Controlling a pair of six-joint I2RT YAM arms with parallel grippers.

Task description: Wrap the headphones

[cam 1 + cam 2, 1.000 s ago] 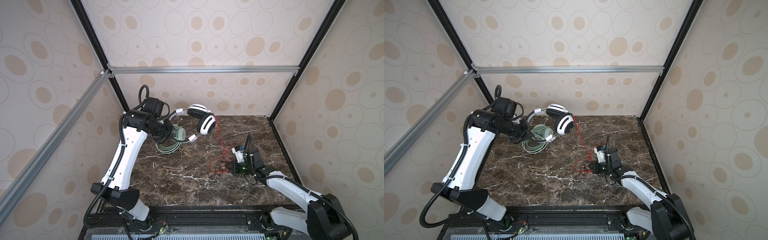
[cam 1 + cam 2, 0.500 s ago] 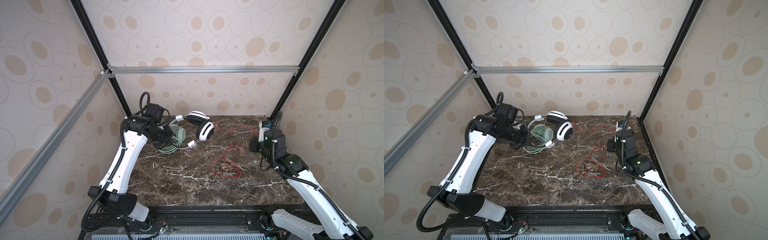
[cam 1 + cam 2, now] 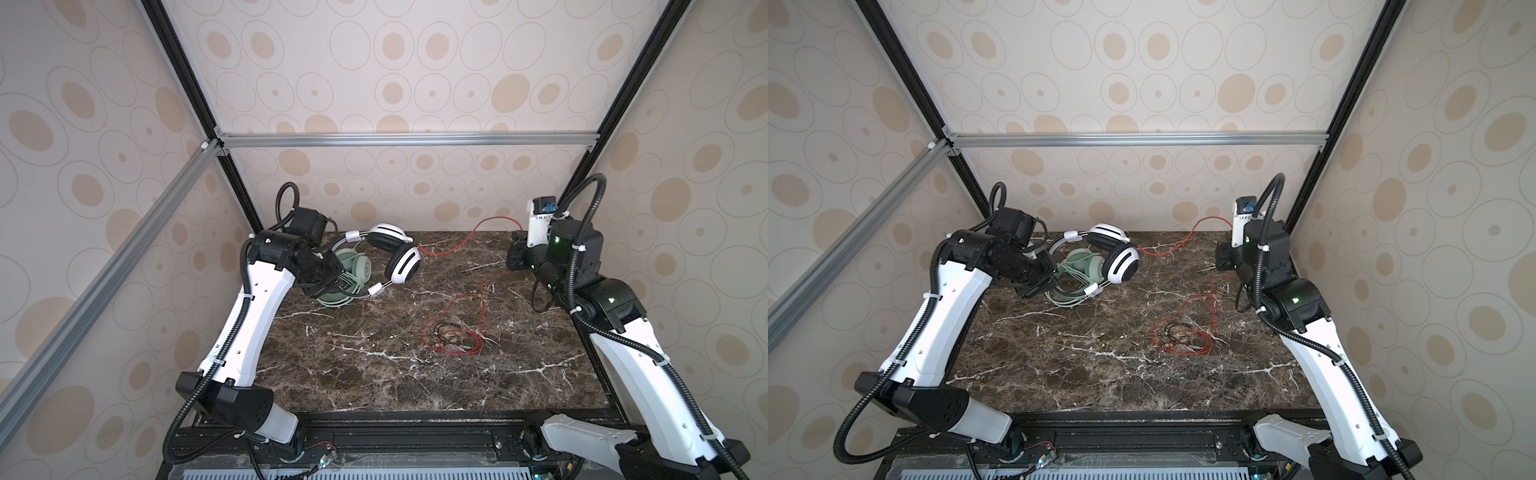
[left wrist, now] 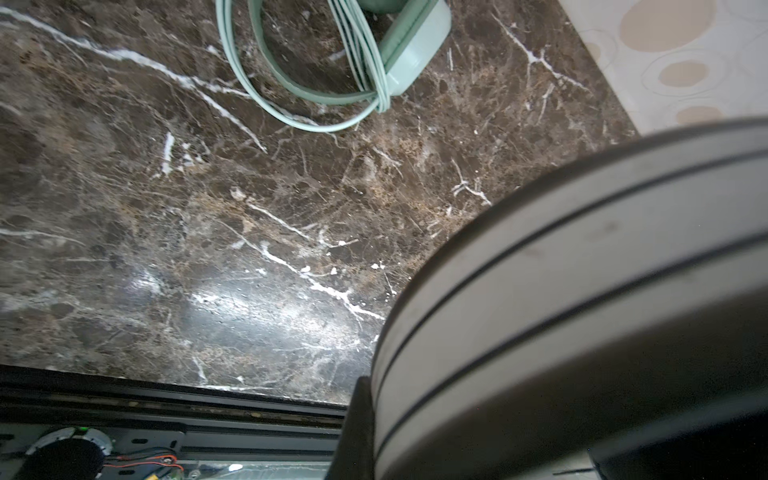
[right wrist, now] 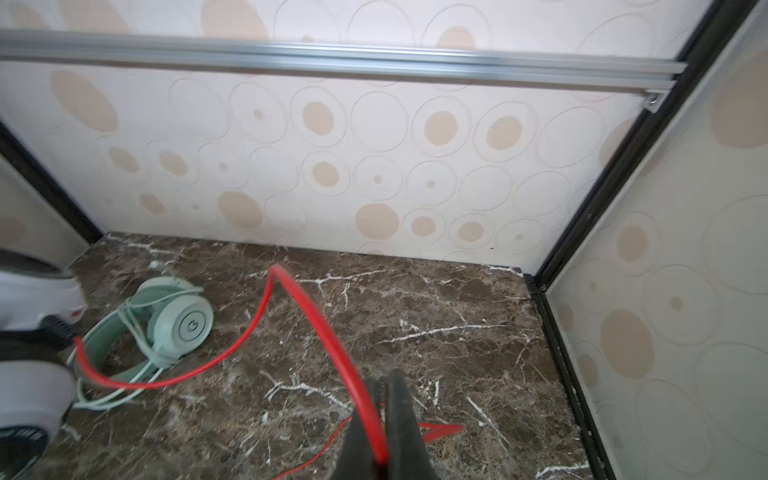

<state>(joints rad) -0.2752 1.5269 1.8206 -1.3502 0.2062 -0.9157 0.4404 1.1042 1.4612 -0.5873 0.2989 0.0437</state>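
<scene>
White-and-black over-ear headset (image 3: 403, 264): likely light and rigid; held at the table's (image 3: 374, 374) far-left corner over the mint-green headset (image 3: 359, 268), the left gripper's (image 3: 322, 284) jaws clamped on its grey headband (image 4: 582, 270). Thin red cable (image 5: 340, 361): probably limp and slippery; pinched in the right gripper's (image 5: 384, 415) jaws near the far-right corner.
</scene>
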